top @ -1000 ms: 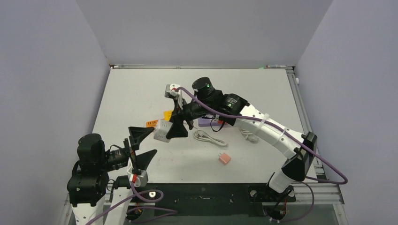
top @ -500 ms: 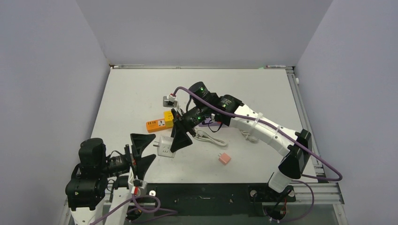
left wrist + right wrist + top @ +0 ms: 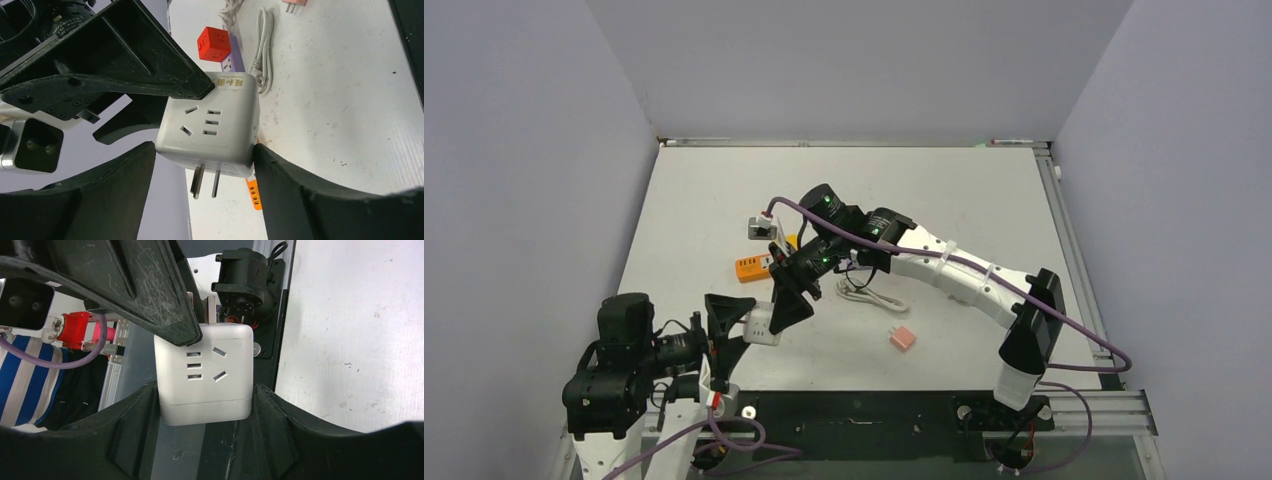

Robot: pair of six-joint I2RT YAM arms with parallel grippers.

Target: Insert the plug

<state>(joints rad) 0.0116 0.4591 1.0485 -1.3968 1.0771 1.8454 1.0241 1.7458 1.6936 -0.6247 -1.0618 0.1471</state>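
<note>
A white cube plug (image 3: 760, 325) with two metal prongs is held above the table's near left part, between both grippers. My right gripper (image 3: 786, 300) is shut on it; in the right wrist view (image 3: 205, 387) its fingers press the cube (image 3: 205, 370) on both sides. My left gripper (image 3: 734, 325) flanks the cube's other pair of sides. In the left wrist view (image 3: 204, 147) both fingers sit against the cube (image 3: 210, 130), and the prongs (image 3: 205, 180) point at that camera. The orange power strip (image 3: 754, 268) lies on the table behind it and shows past the cube (image 3: 252, 192).
A purple power strip (image 3: 232, 62) with a red cube (image 3: 213, 44) on it lies mid-table. A coiled white cable (image 3: 869, 293) and a small pink adapter (image 3: 903, 339) lie right of the grippers. The table's dark front edge (image 3: 864, 410) is just below.
My right gripper has carried the white cube down and left towards the near edge. My left gripper has moved down a little and its fingers have closed in around the cube.
</note>
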